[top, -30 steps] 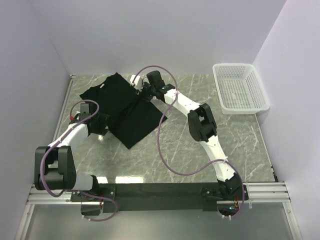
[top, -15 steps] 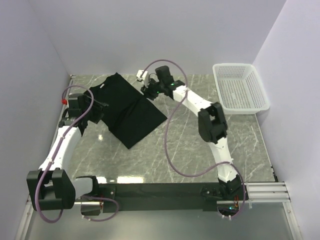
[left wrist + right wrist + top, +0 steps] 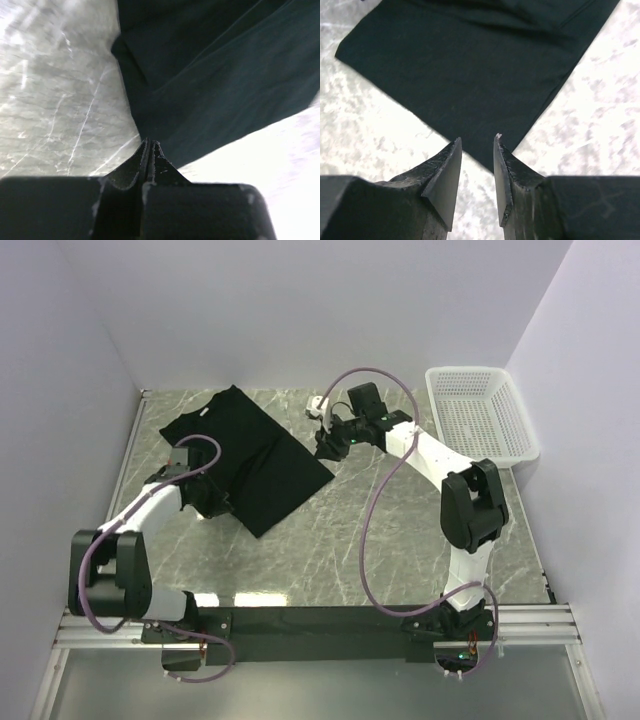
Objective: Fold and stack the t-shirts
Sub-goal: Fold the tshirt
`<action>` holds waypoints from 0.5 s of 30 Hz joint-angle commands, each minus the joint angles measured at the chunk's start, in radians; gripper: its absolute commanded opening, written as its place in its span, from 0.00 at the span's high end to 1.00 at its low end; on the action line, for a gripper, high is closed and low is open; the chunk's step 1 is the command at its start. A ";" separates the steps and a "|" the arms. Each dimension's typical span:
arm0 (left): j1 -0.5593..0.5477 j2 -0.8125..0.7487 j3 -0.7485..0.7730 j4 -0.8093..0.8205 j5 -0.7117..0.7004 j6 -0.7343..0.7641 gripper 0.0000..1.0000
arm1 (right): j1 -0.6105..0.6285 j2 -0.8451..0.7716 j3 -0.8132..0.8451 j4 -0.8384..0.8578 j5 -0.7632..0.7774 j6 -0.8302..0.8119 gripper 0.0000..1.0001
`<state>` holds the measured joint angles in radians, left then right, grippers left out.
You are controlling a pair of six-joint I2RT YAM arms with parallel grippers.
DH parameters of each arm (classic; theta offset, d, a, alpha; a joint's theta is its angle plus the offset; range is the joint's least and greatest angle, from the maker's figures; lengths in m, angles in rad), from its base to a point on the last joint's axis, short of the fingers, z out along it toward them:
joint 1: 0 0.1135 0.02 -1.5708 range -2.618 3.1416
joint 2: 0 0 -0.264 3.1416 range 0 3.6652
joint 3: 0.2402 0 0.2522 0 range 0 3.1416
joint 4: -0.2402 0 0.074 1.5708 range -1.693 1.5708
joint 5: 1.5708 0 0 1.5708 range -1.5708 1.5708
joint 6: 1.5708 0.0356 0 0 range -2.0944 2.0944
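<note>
my left claw (image 3: 150, 146) is pinched shut at the near-left edge of the black cloth t-shirt (image 3: 250, 455); whether it holds any hem i cannot tell. my right claw (image 3: 476, 145) hovers with jaws apart and empty over the shirt's right corner. the shirt lies partly folded on the grey marble table (image 3: 400, 530). i judge the folding unfinished and nothing stacked.

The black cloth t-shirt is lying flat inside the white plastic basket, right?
No. The black cloth t-shirt does lie flat, but on the grey marble table, well apart from the white plastic basket. The top external view shows this.
</note>
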<state>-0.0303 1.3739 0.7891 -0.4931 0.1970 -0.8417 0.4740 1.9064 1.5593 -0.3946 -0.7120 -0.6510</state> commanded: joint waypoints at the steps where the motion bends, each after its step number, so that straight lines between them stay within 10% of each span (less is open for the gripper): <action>1: -0.034 0.043 0.021 0.002 -0.063 0.058 0.99 | -0.023 -0.064 -0.030 -0.020 -0.043 0.028 0.61; 15: -0.036 0.252 0.216 0.018 -0.177 0.113 0.99 | -0.052 -0.102 -0.084 -0.027 -0.052 0.051 0.66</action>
<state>-0.0650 1.5993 0.9451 -0.4881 0.0509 -0.7605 0.4332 1.8606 1.4849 -0.4210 -0.7444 -0.6109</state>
